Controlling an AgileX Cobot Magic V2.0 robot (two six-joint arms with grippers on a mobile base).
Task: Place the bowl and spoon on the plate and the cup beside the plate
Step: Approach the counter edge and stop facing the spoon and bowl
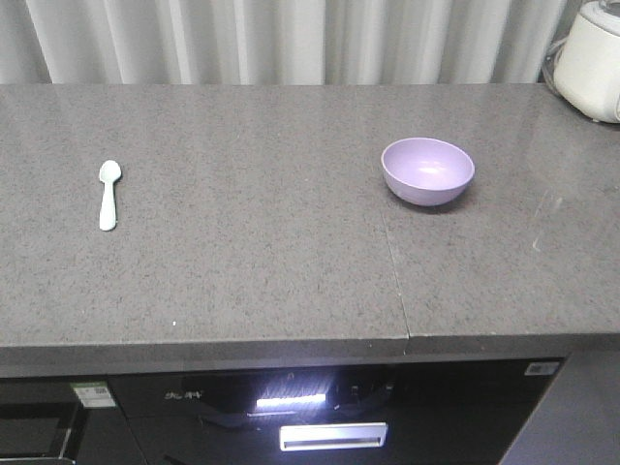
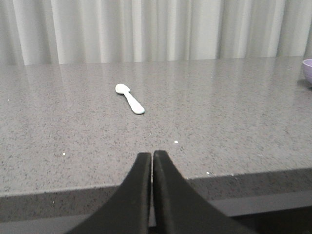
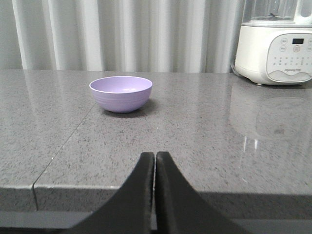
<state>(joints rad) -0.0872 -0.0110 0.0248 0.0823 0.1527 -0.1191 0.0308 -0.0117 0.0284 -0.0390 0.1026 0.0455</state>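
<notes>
While my left gripper (image 2: 152, 157) and my right gripper (image 3: 155, 156) hover pressed closed at the near edge of the grey countertop (image 1: 262, 252), the spoon (image 1: 108, 194) lies flat toward nine o'clock, scoop pointing to twelve. The bowl (image 1: 427, 170) stands upright toward two o'clock, well apart from the spoon. A white appliance (image 1: 591, 58) occupies the far right corner.
</notes>
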